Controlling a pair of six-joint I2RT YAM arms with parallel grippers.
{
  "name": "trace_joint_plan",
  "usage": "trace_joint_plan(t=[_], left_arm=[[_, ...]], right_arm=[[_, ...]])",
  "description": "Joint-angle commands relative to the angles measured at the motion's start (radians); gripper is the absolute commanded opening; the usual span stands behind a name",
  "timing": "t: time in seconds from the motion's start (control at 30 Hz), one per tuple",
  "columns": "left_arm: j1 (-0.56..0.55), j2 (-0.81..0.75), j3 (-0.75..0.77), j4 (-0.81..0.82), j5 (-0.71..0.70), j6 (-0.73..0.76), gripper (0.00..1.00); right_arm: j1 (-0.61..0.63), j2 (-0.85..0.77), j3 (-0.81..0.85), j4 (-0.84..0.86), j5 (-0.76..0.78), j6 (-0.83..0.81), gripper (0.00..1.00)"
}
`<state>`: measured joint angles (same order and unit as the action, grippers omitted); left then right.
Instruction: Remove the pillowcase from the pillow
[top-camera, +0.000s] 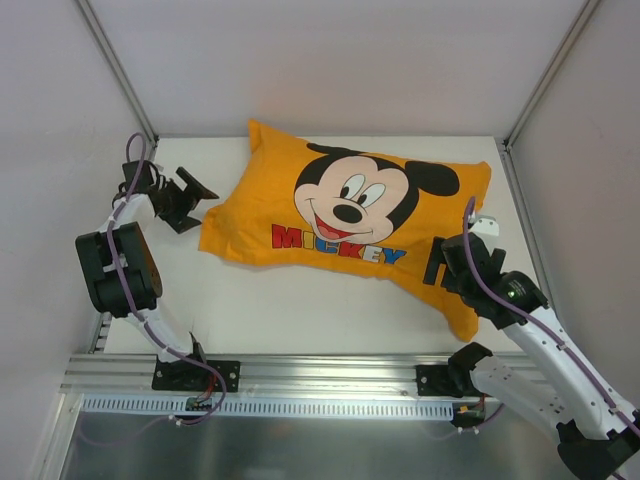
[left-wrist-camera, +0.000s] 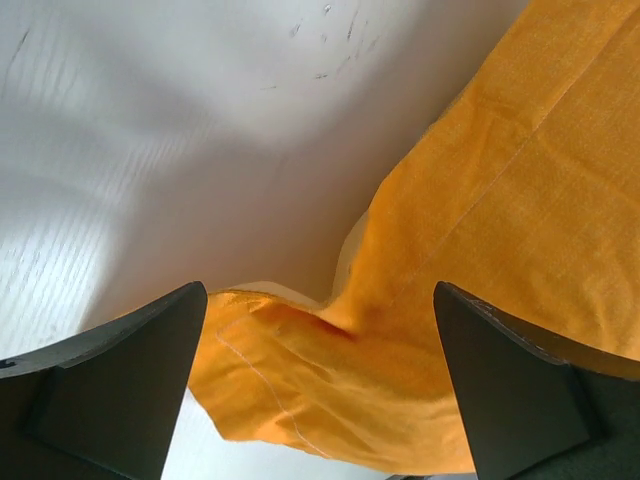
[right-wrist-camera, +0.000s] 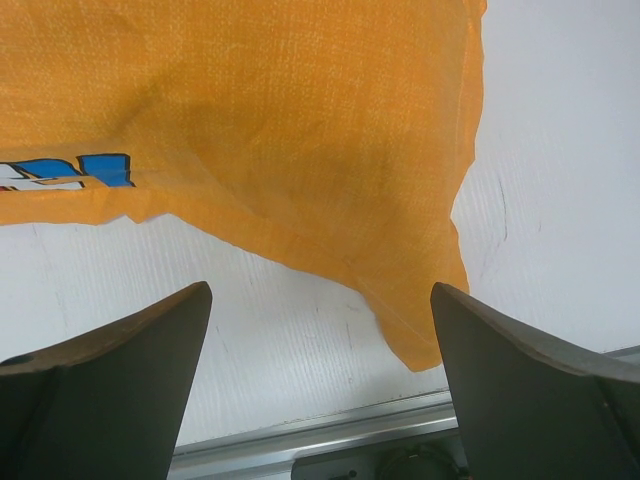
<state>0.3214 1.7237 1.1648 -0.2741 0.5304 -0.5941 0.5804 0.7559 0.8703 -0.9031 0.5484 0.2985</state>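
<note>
The orange pillowcase (top-camera: 350, 215) lies across the white table, Mickey face and "MICKEY" letters up, plump with the pillow inside. The pillow shows only as a thin pale edge at the opening in the left wrist view (left-wrist-camera: 345, 262). My left gripper (top-camera: 190, 200) is open just left of the pillowcase's left corner (left-wrist-camera: 300, 380), which lies between the open fingers in its wrist view. My right gripper (top-camera: 440, 262) is open above the pillowcase's near right corner (right-wrist-camera: 420, 330), which hangs toward the table's front edge.
White walls with metal frame posts (top-camera: 115, 65) close the table at back and sides. An aluminium rail (top-camera: 320, 370) runs along the near edge, also in the right wrist view (right-wrist-camera: 320, 435).
</note>
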Motion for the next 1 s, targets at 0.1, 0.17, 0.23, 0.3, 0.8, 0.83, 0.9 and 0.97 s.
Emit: trace_joint_plan(t=[0.1, 0.17, 0.23, 0.3, 0.8, 0.83, 0.9, 0.97], left_arm=[[0.005, 0.077, -0.008, 0.157, 0.172, 0.043, 0.99], [-0.008, 0.102, -0.013, 0.17, 0.215, 0.047, 0.99], [-0.027, 0.109, -0.036, 0.193, 0.261, 0.04, 0.98], [-0.068, 0.09, -0.054, 0.199, 0.26, 0.036, 0.96], [-0.326, -0.34, -0.407, 0.245, 0.131, -0.065, 0.98], [-0.352, -0.399, -0.442, 0.251, 0.126, -0.07, 0.98], [-0.355, -0.462, -0.47, 0.248, 0.1, -0.066, 0.98], [-0.354, -0.557, -0.482, 0.205, 0.038, -0.036, 0.99]], right_arm=[[0.004, -0.009, 0.001, -0.002, -0.019, 0.007, 0.96], [0.004, -0.006, -0.004, 0.007, -0.036, 0.008, 0.96], [0.004, 0.003, -0.002, 0.009, -0.047, 0.014, 0.96], [0.004, 0.008, -0.005, 0.009, -0.053, 0.021, 0.96], [0.002, 0.019, -0.03, 0.023, -0.06, 0.025, 0.96], [0.002, 0.028, -0.027, 0.026, -0.064, 0.024, 0.96], [0.006, 0.034, -0.021, 0.024, -0.07, 0.025, 0.96], [0.004, 0.034, -0.021, 0.026, -0.067, 0.021, 0.96]])
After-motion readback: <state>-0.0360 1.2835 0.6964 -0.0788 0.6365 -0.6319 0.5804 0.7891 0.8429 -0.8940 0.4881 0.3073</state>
